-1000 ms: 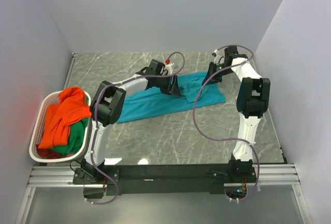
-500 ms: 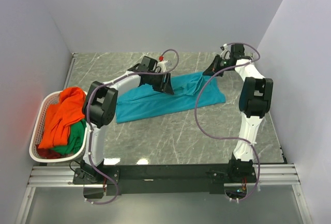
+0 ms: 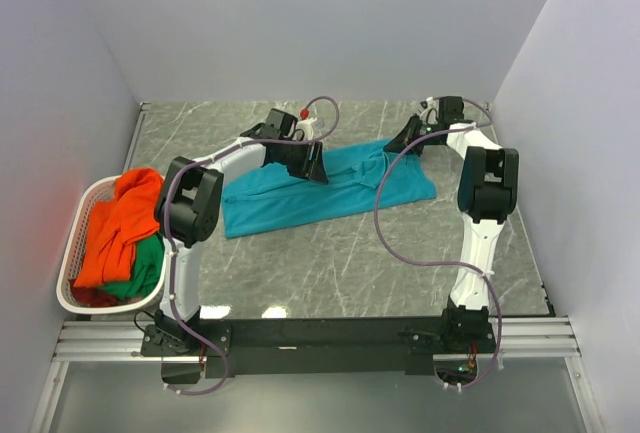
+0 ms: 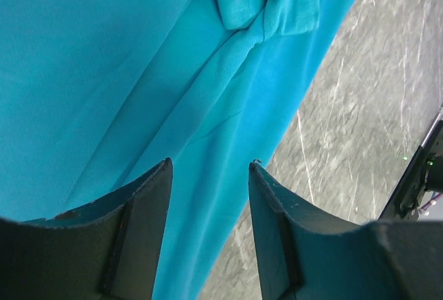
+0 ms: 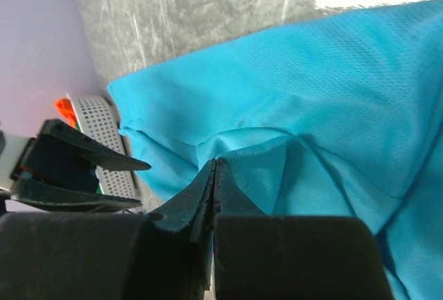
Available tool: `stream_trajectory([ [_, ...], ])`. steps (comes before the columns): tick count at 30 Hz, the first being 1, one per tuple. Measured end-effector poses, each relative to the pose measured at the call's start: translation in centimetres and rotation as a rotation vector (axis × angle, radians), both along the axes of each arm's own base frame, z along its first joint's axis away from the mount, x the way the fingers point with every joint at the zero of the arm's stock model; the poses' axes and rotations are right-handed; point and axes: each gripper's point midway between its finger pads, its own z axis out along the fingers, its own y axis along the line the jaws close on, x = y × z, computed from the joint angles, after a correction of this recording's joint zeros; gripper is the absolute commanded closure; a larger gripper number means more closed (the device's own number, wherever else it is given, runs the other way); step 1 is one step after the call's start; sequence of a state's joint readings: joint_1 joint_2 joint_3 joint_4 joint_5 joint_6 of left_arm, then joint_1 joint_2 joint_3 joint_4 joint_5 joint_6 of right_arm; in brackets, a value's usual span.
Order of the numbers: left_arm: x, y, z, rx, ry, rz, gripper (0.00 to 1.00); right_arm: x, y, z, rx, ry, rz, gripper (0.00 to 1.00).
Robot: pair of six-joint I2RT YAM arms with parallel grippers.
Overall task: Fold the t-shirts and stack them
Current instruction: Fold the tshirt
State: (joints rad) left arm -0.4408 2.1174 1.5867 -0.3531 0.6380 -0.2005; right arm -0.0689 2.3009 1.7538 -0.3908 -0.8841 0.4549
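A teal t-shirt (image 3: pixel 290 198) lies spread flat across the middle of the marble table. My left gripper (image 3: pixel 316 167) is open and empty just above the middle of the shirt. In the left wrist view (image 4: pixel 210 168) its jaws stand apart over the teal cloth (image 4: pixel 104 71). My right gripper (image 3: pixel 403 143) is shut on a raised fold of the teal t-shirt (image 5: pixel 332 92), with the cloth pinched at the fingertips (image 5: pixel 214 163). An orange t-shirt (image 3: pixel 120 223) and a green t-shirt (image 3: pixel 150 261) lie bunched in the basket.
A white plastic laundry basket (image 3: pixel 68 265) stands at the table's left edge. Grey walls close in the table at the back, left and right. A purple cable loops from each arm over the table.
My left gripper has moved a little left over the middle of the shirt. The right wrist rose and came back down near the shirt's far right part.
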Motion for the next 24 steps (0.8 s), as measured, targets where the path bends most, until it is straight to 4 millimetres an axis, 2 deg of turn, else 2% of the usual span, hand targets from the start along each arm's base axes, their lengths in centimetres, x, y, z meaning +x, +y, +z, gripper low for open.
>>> stream_trajectory([
  [5,-0.4,0.3,0.0,0.010,0.001,-0.003,0.46,1.1,0.3,0.6,0.024,-0.023,-0.032,1.00],
  [6,-0.4,0.3,0.1,0.011,-0.003,-0.005,0.46,1.4,0.3,0.7,0.032,-0.030,-0.042,0.97],
  [7,-0.3,0.4,0.2,0.012,-0.007,-0.004,0.46,1.5,0.4,0.8,0.038,-0.032,-0.050,0.88],
  [8,-0.3,0.4,0.2,0.013,-0.011,-0.006,0.46,1.7,0.4,0.8,0.045,-0.034,-0.058,0.73],
  [9,-0.3,0.5,0.2,0.014,-0.013,-0.007,0.46,1.8,0.5,0.9,0.051,-0.031,-0.064,0.51],
  [10,-0.4,0.6,0.3,0.014,-0.012,-0.006,0.46,1.9,0.5,1.0,0.057,-0.026,-0.071,0.46],
  [14,-0.4,0.9,0.2,0.018,-0.010,-0.003,0.46,1.9,0.4,1.1,0.049,-0.035,-0.060,0.45],
  [18,-0.5,1.4,0.0,0.022,-0.001,0.004,0.46,0.8,0.2,0.7,0.017,-0.026,-0.022,0.55],
  [20,-0.5,1.6,-0.1,0.024,0.005,0.008,0.46,-0.4,0.1,0.5,-0.012,-0.016,0.005,0.55],
  [22,-0.6,1.8,-0.2,0.026,0.010,0.011,0.46,-2.1,-0.2,0.4,-0.051,-0.002,0.034,0.49],
  [24,-0.5,1.9,-0.1,0.025,0.008,0.015,0.46,-4.0,-0.3,0.6,-0.087,0.014,0.058,0.47],
])
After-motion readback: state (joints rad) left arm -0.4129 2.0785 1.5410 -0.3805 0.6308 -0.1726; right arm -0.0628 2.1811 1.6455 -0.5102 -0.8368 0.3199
